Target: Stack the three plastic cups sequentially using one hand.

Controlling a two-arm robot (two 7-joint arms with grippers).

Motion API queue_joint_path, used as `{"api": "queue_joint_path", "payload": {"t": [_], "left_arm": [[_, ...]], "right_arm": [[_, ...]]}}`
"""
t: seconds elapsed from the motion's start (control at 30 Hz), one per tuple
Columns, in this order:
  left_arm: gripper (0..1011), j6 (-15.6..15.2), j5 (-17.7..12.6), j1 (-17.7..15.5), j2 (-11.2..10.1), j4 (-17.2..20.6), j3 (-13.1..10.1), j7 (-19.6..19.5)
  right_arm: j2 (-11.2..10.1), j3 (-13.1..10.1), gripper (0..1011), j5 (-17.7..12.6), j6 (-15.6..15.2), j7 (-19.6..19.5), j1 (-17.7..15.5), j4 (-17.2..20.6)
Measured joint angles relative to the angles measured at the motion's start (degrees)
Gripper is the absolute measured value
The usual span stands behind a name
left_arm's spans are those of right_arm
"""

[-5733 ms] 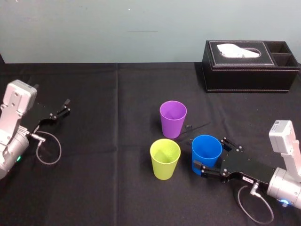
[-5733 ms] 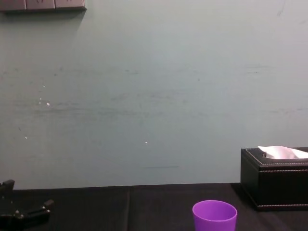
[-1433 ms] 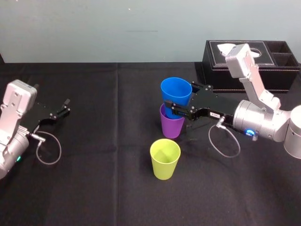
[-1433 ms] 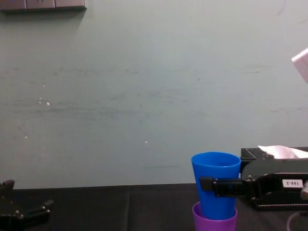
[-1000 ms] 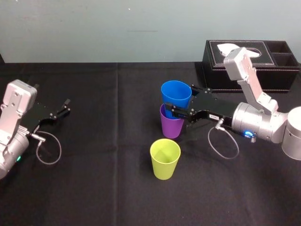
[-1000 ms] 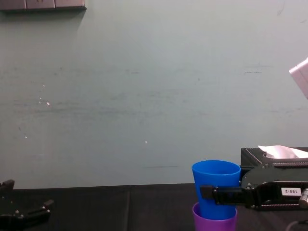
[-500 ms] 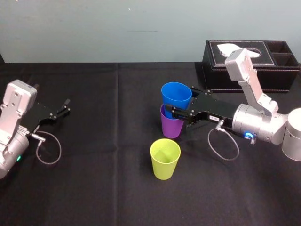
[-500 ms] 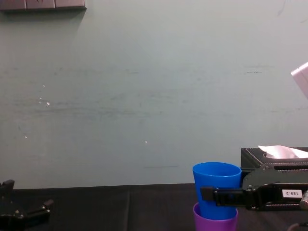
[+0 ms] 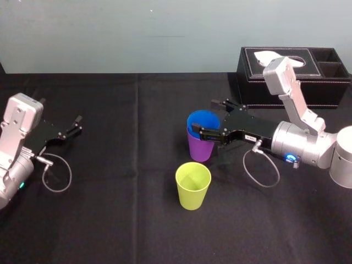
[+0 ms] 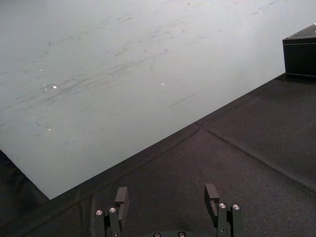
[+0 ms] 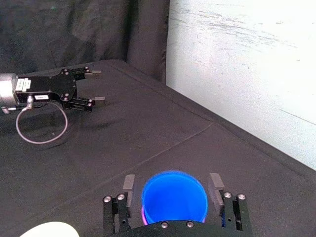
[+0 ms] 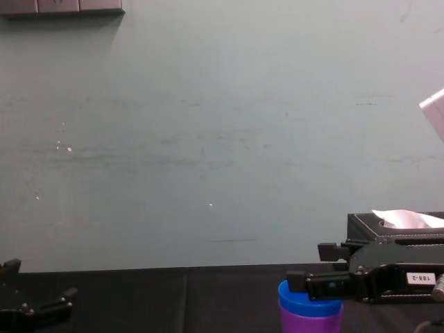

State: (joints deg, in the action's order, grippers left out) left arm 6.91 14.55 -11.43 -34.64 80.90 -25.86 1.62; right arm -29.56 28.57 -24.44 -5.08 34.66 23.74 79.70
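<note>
Spread apart, the jaws of my right gripper (image 9: 208, 117) flanked the blue cup (image 9: 198, 122), nested deep in the purple cup (image 9: 200, 148) mid-table. I judged it wisest to back straight out rightward, clear of the rim, before trying the yellow-green cup (image 9: 192, 186) nearer me. My left gripper (image 9: 77, 124) sat parked left, jaws spread.

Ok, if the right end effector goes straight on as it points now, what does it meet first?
The bright blue plastic cup, nested in the purple plastic cup: it stands between the open fingers of the right end effector, so the palm would probably meet its wall almost at once.
</note>
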Motion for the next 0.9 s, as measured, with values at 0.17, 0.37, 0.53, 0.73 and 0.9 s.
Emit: {"api": "queue_joint_path", "payload": {"t": [0.17, 0.37, 0.53, 0.73, 0.9], "left_arm": [[1011, 0.0, 0.0, 0.0, 0.0, 0.0, 0.0, 0.0], [1011, 0.0, 0.0, 0.0, 0.0, 0.0, 0.0, 0.0], [1011, 0.0, 0.0, 0.0, 0.0, 0.0, 0.0, 0.0], [1011, 0.0, 0.0, 0.0, 0.0, 0.0, 0.0, 0.0], [1012, 0.0, 0.0, 0.0, 0.0, 0.0, 0.0, 0.0]], "right_arm": [[0.0, 0.0, 1000, 0.0, 0.0, 0.0, 0.0, 0.0], [0.0, 0.0, 1000, 0.0, 0.0, -0.1, 0.0, 0.0], [0.0, 0.0, 1000, 0.0, 0.0, -0.1, 0.0, 0.0], [-0.2, 0.0, 1000, 0.0, 0.0, -0.1, -0.2, 0.3], [-1.7, -0.8, 1000, -0.4, 0.7, 0.0, -1.5, 2.5]]}}
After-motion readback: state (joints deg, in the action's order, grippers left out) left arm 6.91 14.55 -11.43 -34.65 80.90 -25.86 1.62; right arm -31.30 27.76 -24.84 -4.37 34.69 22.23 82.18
